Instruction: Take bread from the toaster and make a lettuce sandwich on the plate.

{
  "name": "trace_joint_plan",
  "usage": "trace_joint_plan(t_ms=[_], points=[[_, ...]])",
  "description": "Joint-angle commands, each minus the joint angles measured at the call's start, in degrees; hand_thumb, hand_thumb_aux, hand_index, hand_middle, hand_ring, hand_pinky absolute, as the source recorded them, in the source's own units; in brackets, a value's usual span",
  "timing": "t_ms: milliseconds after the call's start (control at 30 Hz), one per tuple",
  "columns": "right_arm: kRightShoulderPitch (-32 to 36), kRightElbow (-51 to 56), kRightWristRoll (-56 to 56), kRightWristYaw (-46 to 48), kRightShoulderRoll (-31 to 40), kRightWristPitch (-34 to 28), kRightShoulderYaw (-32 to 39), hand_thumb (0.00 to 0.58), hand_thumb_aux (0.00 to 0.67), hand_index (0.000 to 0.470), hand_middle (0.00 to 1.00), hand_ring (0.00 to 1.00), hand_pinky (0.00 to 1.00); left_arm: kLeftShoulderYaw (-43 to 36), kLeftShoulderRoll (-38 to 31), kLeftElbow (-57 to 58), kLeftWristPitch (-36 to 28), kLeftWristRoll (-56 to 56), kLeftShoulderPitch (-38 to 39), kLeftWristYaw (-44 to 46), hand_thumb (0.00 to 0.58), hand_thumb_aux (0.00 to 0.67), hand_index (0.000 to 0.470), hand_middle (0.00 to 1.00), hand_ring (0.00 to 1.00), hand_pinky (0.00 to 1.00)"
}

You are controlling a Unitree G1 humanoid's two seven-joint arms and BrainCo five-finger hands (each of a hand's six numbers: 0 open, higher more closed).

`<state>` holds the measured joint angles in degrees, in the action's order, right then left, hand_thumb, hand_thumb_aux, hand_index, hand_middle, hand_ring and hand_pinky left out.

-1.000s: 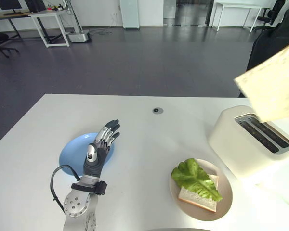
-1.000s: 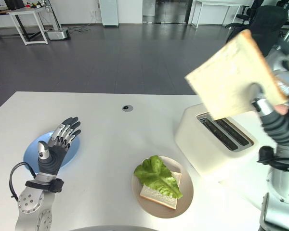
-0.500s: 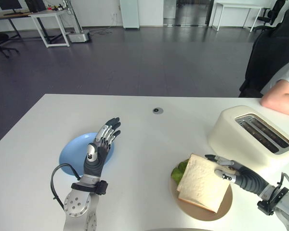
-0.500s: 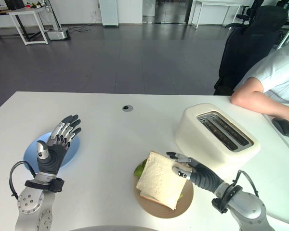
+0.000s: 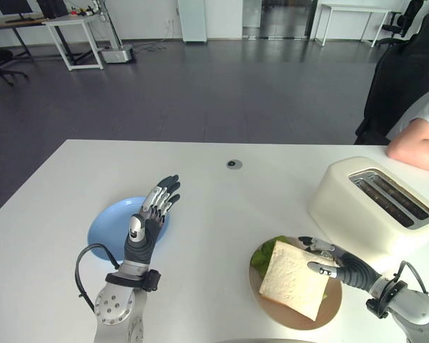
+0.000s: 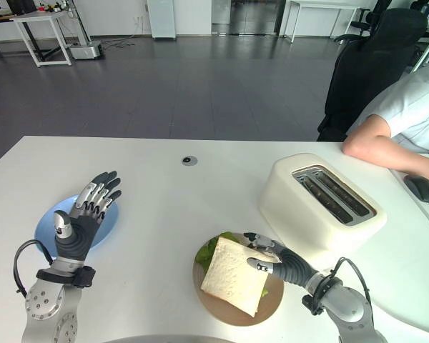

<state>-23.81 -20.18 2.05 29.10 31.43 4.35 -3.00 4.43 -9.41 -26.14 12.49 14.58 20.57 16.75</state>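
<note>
Right hand [image 5: 330, 260] pinches the right edge of the bread slice [image 5: 292, 280], which lies over lettuce [image 5: 264, 251] on the tan plate [image 5: 332, 309] near the tabletop [image 5: 222, 207] front edge. Toaster [image 5: 357, 209] stands just behind-right. Left hand [image 5: 154, 209] is empty, fingers straight, over the blue plate [image 5: 103, 230]. Bare tabletop lies between the plates.

Left hand [image 5: 146, 223] upright, fingers spread; right hand [image 5: 338, 263] low, pointing left.
</note>
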Motion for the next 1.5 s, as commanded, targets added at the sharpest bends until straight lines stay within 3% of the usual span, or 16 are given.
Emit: trace_joint_plan(t_ms=[33, 233, 400, 433, 467, 500, 533, 567, 600, 767, 900, 1000, 1233, 1367, 1500], points=[[2.06, 0.42, 0.82, -1.69, -1.63, 0.84, -1.59, 0.0, 0.0, 0.0, 0.0, 0.0, 0.0, -0.41, -0.1, -0.42, -0.75, -0.46, 0.71, -0.12, 0.0, 0.0, 0.0, 0.0, 0.0, 0.0], [4.26, -3.01, 6.84, -4.73, -5.88, -0.86, -5.18, 0.0, 0.0, 0.0, 0.0, 0.0, 0.0, -0.91, -0.12, -0.9, -0.69, -0.56, 1.05, 0.06, 0.0, 0.0, 0.0, 0.0, 0.0, 0.0], [2.01, -9.82, 26.32, -1.04, -6.48, -8.44, -10.49, 0.0, 0.0, 0.0, 0.04, 0.04, 0.04, -5.84, -5.38, -2.05, -0.69, -2.29, 2.8, 7.08, 0.0, 0.0, 0.0, 0.0, 0.0, 0.0], [0.88, -10.92, 29.54, 0.63, -5.49, -9.87, -11.61, 0.0, 0.0, 0.0, 0.33, 0.33, 0.33, -7.23, -6.93, -2.26, -0.34, -3.08, 3.23, 9.11, 0.053, 0.032, 0.022, 0.21, 0.21, 0.21], [-1.15, -12.11, 32.4, 3.83, -3.93, -10.71, -12.5, 0.0, 0.0, 0.0, 0.77, 0.77, 0.77, -8.78, -8.78, -2.45, 0.04, -4.15, 3.67, 11.37, 0.458, 0.363, 0.254, 0.47, 0.47, 0.47], [-3.87, -13.43, 34.86, 7.93, -1.91, -11.65, -12.99, 0.526, 0.465, 0.326, 1.0, 1.0, 1.0, -10.35, -10.69, -2.6, 0.9, -5.28, 4.05, 13.68, 0.521, 0.457, 0.321, 0.56, 0.56, 0.56], [-6.62, -14.55, 36.21, 12.0, 0.23, -12.47, -13.1, 0.58, 0.67, 0.47, 1.0, 1.0, 1.0, -11.7, -12.33, -2.74, 1.63, -6.31, 4.31, 15.59, 0.567, 0.57, 0.4, 0.67, 0.67, 0.67], [-9.63, -15.5, 36.74, 16.48, 2.6, -12.88, -12.91, 0.58, 0.67, 0.47, 1.0, 1.0, 1.0, -13.09, -14.01, -2.73, 2.55, -7.89, 4.45, 17.35, 0.58, 0.67, 0.47, 0.8, 0.8, 0.8], [-12.89, -16.2, 35.45, 20.9, 5.54, -12.94, -12.17, 0.58, 0.67, 0.47, 1.0, 1.0, 1.0, -14.95, -16.1, -2.61, 3.55, -10.34, 4.45, 19.37, 0.58, 0.67, 0.47, 1.0, 1.0, 1.0], [-22.04, -12.71, 20.06, 33.36, 16.33, -6.71, -10.11, 0.58, 0.67, 0.47, 1.0, 1.0, 1.0, -22.18, -22.6, -1.91, 6.15, -22.47, 1.92, 24.74, 0.58, 0.67, 0.47, 1.0, 1.0, 1.0], [-22.55, -9.67, 11.66, 34.83, 19.18, -2.23, -9.26, 0.58, 0.67, 0.47, 1.0, 1.0, 1.0, -25.38, -23.6, -1.21, 5.88, -28.46, 0.13, 24.99, 0.58, 0.67, 0.47, 1.0, 1.0, 1.0], [-21.19, -6.62, 0.38, 32.43, 19.89, 2.18, -3.43, 0.58, 0.67, 0.47, 1.0, 1.0, 1.0, -27.41, -23.04, -0.5, 4.95, -31.95, -0.73, 24.2, 0.58, 0.67, 0.47, 1.0, 1.0, 1.0], [-6.39, 0.8, -23.22, 13.56, 7.45, 7.87, 12.42, 0.58, 0.67, 0.47, 1.0, 1.0, 1.0, -34.12, -18.65, 10.0, 3.37, -40.17, -4.25, 20.21, 0.58, 0.67, 0.47, 1.0, 1.0, 1.0], [3.78, 7.44, -33.7, 1.42, -0.91, 7.41, 18.45, 0.58, 0.67, 0.47, 1.0, 1.0, 1.0, -35.89, -15.92, 19.45, 2.14, -46.22, -9.39, 14.98, 0.58, 0.67, 0.47, 1.0, 1.0, 1.0], [12.59, 16.59, -38.57, -10.63, -8.61, 4.38, 20.12, 0.58, 0.67, 0.47, 1.0, 1.0, 1.0, -34.33, -11.39, 32.75, -2.03, -56.37, -20.17, -1.09, 0.58, 0.67, 0.47, 1.0, 1.0, 1.0]])
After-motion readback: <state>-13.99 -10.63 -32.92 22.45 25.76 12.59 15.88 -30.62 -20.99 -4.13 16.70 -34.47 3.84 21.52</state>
